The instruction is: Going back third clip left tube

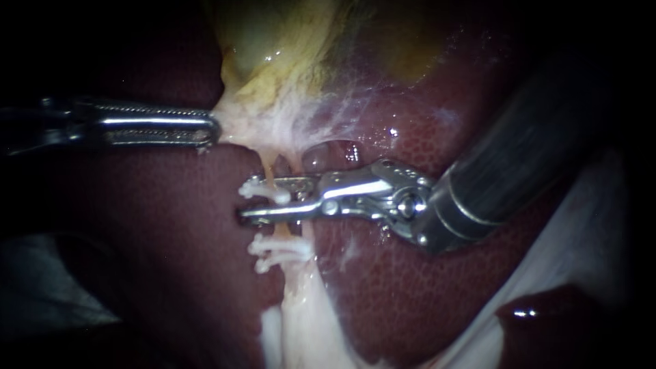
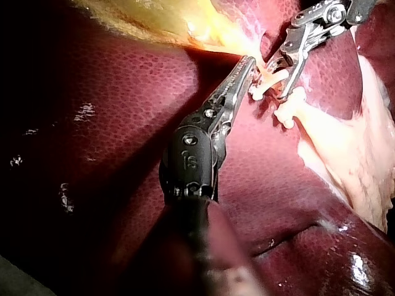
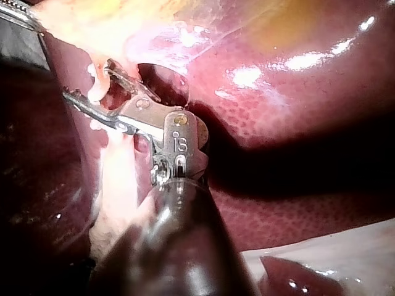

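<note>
Reaching in from the right of the endoscope frame, the right instrument (image 1: 263, 200) has its jaws parted at the centre. A clear gap shows between them. A white clip (image 1: 263, 191) lies in that gap, set across the thin tube (image 1: 268, 169). Just below the jaws, two more white clips (image 1: 275, 247) cross the same tube close together. The left instrument (image 1: 213, 130) comes in from the left edge. Its jaws are clamped on the pale tissue (image 1: 260, 116) under the yellow gallbladder (image 1: 273, 41) in the upper middle. Dark red liver (image 1: 171, 273) lies on both sides of the tube.
</note>
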`<state>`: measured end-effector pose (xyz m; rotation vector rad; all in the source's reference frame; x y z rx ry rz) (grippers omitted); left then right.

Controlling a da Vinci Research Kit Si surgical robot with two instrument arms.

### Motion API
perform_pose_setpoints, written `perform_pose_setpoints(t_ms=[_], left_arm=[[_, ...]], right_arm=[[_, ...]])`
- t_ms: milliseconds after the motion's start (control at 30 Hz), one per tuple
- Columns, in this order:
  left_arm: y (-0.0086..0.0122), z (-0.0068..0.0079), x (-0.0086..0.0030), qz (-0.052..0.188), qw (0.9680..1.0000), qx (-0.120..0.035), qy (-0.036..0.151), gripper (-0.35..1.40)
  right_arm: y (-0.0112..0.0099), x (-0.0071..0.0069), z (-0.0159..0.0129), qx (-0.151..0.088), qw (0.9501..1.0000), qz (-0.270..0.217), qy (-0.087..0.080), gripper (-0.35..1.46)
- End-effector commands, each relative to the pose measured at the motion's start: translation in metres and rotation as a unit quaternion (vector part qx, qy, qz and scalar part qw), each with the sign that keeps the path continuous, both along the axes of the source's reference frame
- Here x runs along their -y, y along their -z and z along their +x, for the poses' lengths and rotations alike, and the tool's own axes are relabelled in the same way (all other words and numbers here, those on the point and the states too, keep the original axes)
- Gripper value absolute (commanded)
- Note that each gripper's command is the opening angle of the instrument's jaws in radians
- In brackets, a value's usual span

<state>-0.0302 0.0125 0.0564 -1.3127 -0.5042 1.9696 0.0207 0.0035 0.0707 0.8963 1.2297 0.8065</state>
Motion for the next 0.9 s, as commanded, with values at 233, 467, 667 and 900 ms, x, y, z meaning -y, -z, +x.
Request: perform_pose_setpoints(t_ms=[233,467,667,900], left_arm=[[0.0000,0.0000,0.0000,0.000,1.0000,0.000,0.000,-0.35],[0.0001,0.0002,0.0000,0.000,1.0000,0.001,-0.001,-0.35],[0.0001,0.0002,0.0000,0.000,1.0000,0.001,-0.001,-0.35],[0.0000,0.0002,0.0000,0.000,1.0000,0.001,-0.001,-0.35]], right_arm=[[0.0022,0.0001,-0.0017,0.017,0.9994,-0.025,0.017,0.48],[0.0056,0.0011,-0.0043,0.041,0.9864,-0.149,0.056,0.49],[0.0080,0.0000,-0.0068,0.036,0.9812,-0.180,0.062,0.49],[0.0088,-0.0001,-0.0082,0.030,0.9758,-0.206,0.068,0.49]])
